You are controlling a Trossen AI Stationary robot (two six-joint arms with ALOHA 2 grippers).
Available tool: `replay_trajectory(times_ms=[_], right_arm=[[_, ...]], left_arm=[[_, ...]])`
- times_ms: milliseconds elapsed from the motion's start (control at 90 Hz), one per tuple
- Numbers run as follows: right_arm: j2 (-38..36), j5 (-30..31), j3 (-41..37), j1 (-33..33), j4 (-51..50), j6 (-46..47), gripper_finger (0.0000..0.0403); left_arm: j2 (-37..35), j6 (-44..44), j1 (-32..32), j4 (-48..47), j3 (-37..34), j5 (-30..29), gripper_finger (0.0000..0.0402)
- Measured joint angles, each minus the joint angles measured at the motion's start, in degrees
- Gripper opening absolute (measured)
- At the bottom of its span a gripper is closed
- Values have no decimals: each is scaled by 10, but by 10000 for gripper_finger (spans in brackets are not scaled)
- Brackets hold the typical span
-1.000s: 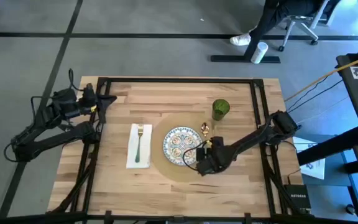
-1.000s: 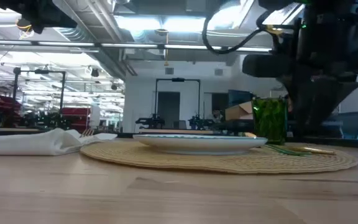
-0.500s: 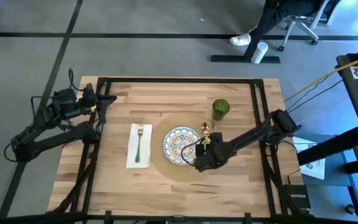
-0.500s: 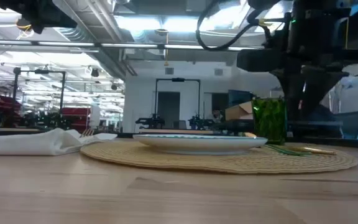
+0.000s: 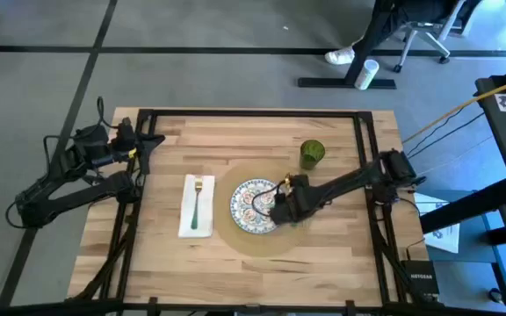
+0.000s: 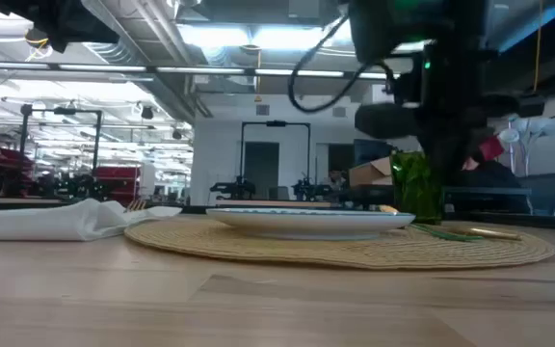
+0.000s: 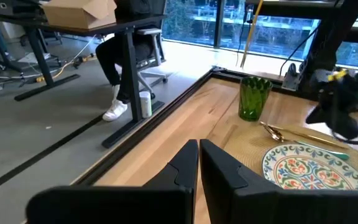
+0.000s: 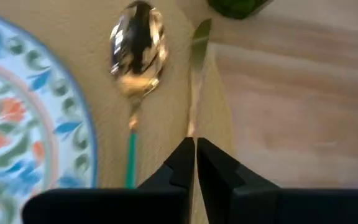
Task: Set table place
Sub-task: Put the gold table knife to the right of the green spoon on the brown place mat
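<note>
Crowding the place (image 5: 235, 235): plate (image 5: 255, 205), spoon (image 8: 134, 56) (knife (image 8: 196, 68) alongside)

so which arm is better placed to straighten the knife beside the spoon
Right. The right gripper hangs over the placemat at the plate's edge; the left gripper sits at the table's far-left corner.

High view: the whole table (image 5: 235, 132) is seen straight down from well above, floor included on all sides but the bottom. Low view: taken at tabletop height, level across the place (image 6: 355, 253) into the room behind, close to the near edge. Left wrist view: aimed from a table corner across the top, past the green glass (image 7: 254, 98), toward desks beyond. Right wrist view: pointed steeply down, very near the spoon (image 8: 135, 50). The patterned plate (image 5: 253, 206) is shared by all four views.
</note>
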Motion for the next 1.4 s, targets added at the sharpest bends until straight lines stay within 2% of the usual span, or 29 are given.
replay_trajectory(times_ms=[189, 456, 667, 767, 956, 1300, 1400], right_arm=[[0, 15, -8, -22, 26, -41, 0], [0, 35, -8, -31, 116, -134, 0], [0, 36, -8, -30, 242, -272, 0], [0, 34, -8, -30, 320, -373, 0], [0, -34, -8, -35, 498, -584, 0], [-9, -115, -10, -70, 569, -764, 0], [-40, -147, -49, -82, 635, -806, 0]], left_arm=[[0, 1, 0, 0, 0, 0, 0], [0, 0, 0, -13, 0, 0, 0], [0, -13, 0, -31, 0, 0, 0], [0, -16, 0, -32, 0, 0, 0], [0, -19, 0, -23, 0, 0, 0], [5, -41, 0, 1, 0, 4, 0], [8, -41, 0, 1, 0, 7, 0]])
